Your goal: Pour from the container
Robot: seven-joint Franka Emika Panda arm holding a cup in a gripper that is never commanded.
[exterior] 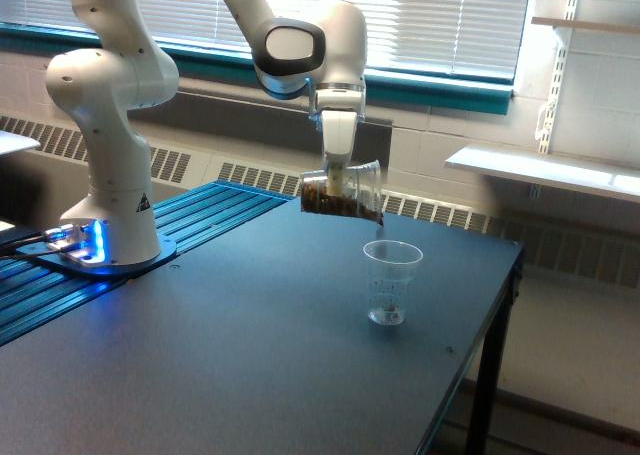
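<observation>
My gripper (pixel 338 180) is shut on the container (pixel 344 190), a clear squat plastic cup tipped almost onto its side with its mouth toward the exterior view's right. Brown granular contents lie along its lower wall, reaching the lip. The cup hangs above and slightly left of a slimmer tapered clear cup (pixel 391 281) that stands upright on the dark table (pixel 230 365). A little brown material shows at the bottom of that standing cup.
The arm's white base (pixel 105 175) stands at the exterior view's left on blue ribbed rails (pixel 215 210). The table's edge (pixel 500 305) drops off at the right. A white shelf (pixel 545 170) juts from the wall at the back right.
</observation>
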